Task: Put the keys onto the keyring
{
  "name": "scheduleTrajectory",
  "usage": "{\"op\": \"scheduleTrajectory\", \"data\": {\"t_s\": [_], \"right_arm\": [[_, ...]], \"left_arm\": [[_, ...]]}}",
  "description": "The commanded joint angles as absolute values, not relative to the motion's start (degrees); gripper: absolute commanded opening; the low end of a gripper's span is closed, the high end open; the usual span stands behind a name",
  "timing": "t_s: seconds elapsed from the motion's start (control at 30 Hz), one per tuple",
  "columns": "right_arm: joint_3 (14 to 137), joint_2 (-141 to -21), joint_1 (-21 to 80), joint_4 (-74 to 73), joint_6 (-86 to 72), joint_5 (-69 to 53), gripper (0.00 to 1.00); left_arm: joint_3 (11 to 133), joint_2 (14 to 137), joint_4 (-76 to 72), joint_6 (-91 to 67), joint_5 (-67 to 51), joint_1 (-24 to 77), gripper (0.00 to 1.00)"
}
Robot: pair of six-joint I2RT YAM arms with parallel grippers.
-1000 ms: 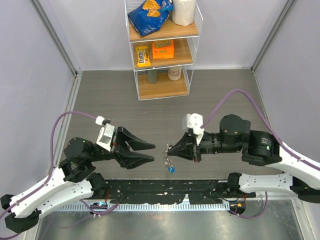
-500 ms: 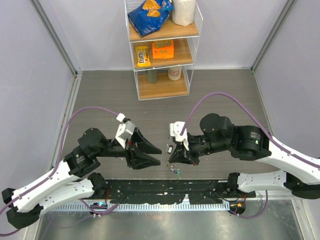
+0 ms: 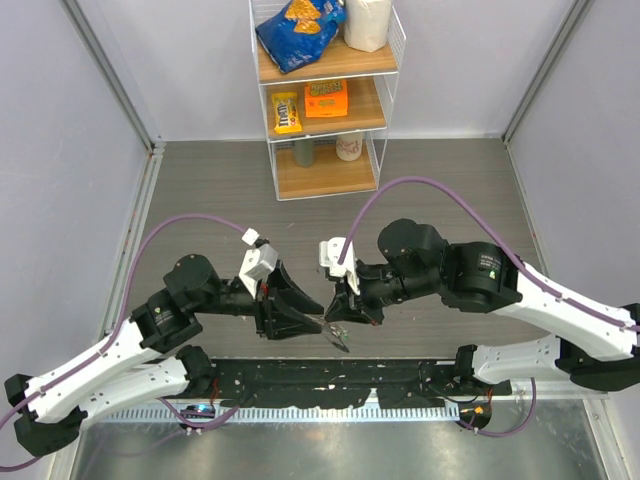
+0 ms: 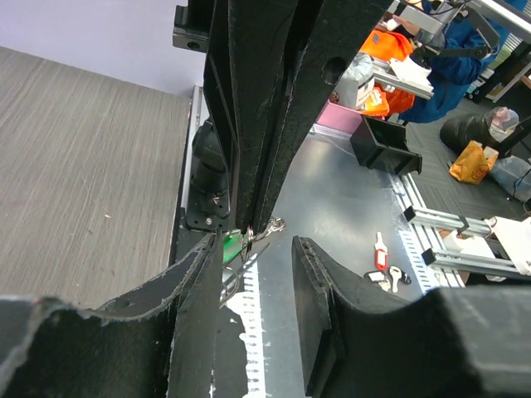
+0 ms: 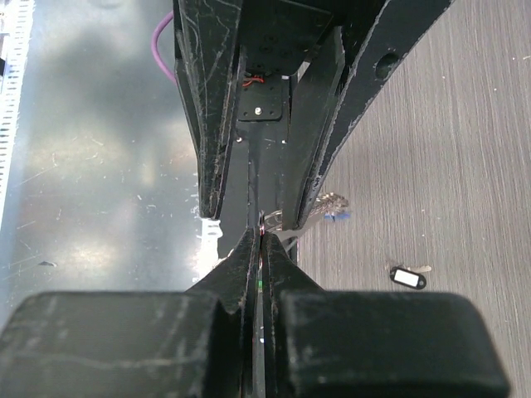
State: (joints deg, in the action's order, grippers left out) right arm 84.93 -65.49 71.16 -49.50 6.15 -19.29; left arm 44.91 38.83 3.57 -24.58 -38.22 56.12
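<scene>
Right claw (image 5: pixel 261 240) pinched shut on keyring (image 4: pixel 272 224), green key (image 4: pixel 230 243) hanging at its tip. Left claw (image 4: pixel 257 245) half open, empty, straddling that tip. The keyring sits between its fingers, just ahead, so the left looks set to close.

Thin silvery-grey wire keyring (image 4: pixel 267 225): floppy, hanging at the centre of the left wrist view, pinched at the tips of the right gripper (image 5: pixel 261 239), whose jaws are closed.

Small key with bright green plastic head (image 4: pixel 228 242): touching the keyring, just left of it.

Small key with blue head (image 5: pixel 337 214): against the wire, centre right of the right wrist view.

Key with whitish-dark head (image 5: pixel 408 278): flat on the tabletop (image 5: pixel 465 166), lower right, well apart.
</scene>
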Motion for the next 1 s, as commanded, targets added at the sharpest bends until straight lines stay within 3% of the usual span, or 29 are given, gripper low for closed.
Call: {"op": "scheduleTrajectory", "data": {"t_s": [0.0, 0.67, 0.77, 0.97], "right_arm": [[88.15, -65.74, 71.37, -47.81, 6.42, -20.74, 0.05], [89.03, -66.18, 71.37, -47.64, 5.45, -22.76, 0.05], [88.94, -66.09, 71.37, -47.37, 5.27, -22.85, 0.05], [87.72, -64.95, 71.37, -44.92, 4.57, -23.03, 0.06]], "left_arm": [[46.67, 37.97, 3.16, -23.64, -39.55, 56.07, 0.42], [46.93, 40.08, 3.43, -23.29, -40.87, 55.99, 0.15], [47.20, 40.60, 3.17, -22.94, -41.31, 55.99, 0.00], [46.94, 40.43, 1.94, -21.10, -38.85, 57.39, 0.00]]}}
